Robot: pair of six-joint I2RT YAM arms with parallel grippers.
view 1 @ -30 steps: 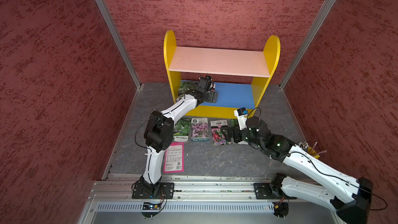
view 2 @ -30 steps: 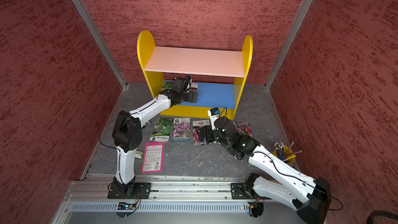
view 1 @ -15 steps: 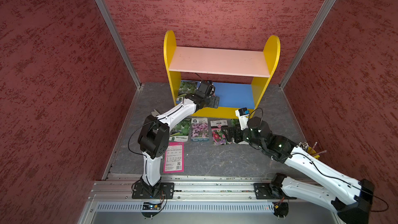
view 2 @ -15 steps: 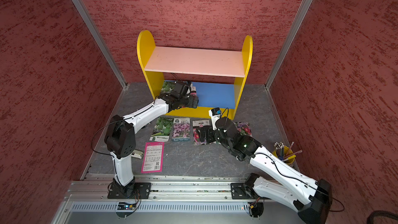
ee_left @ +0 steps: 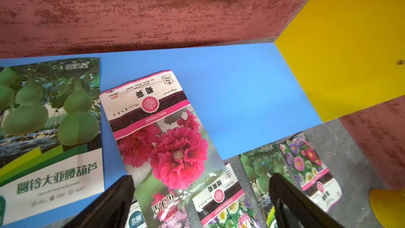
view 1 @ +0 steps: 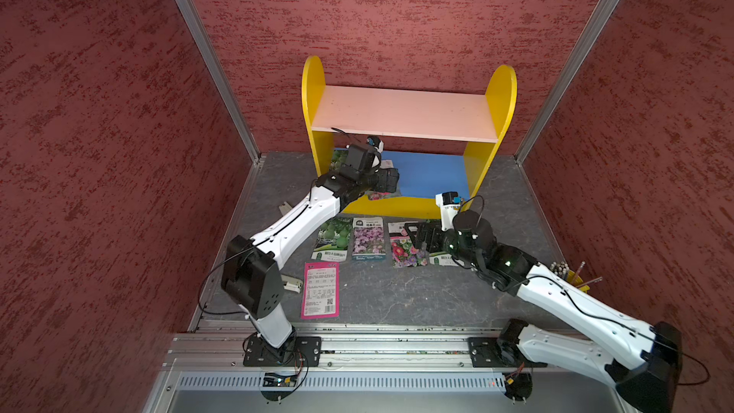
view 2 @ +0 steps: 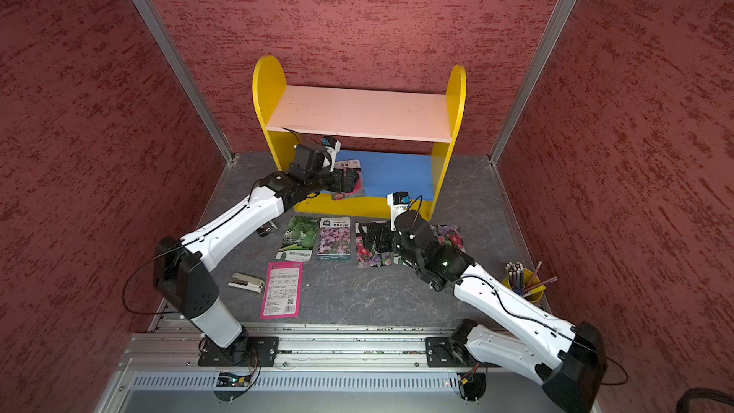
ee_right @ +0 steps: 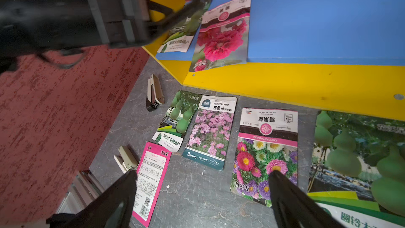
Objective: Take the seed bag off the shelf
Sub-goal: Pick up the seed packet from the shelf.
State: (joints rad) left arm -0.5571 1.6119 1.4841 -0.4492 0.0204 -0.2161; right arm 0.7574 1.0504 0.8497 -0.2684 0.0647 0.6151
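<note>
- A gourd bag (ee_left: pixel 50 128) lies at the seed bag's (ee_left: pixel 166 141) 9 o'clock. On the floor (view 1: pixel 397 295), a row of bags (ee_right: pixel 210 130) sits at the shelf's (view 1: pixel 405 113) 6 o'clock. A pink bag (view 1: pixel 321 290) and staplers (ee_right: pixel 154 92) lie toward 8, a pencil cup (view 2: pixel 522 284) at 4.
- In both top views the left arm hides most of the seed bag; both wrist views show its face.
- Seed bag: glossy, red hollyhock blooms, pink-and-white header. It lies skewed at the blue board's (view 1: pixel 429 172) 9 o'clock end, near end overhanging the front edge.
- Left gripper (ee_left: pixel 201 177): jaws spread wide either side of that end, gripping nothing.
- Right gripper (ee_right: pixel 203 173): jaws wide above the floor row, empty.
</note>
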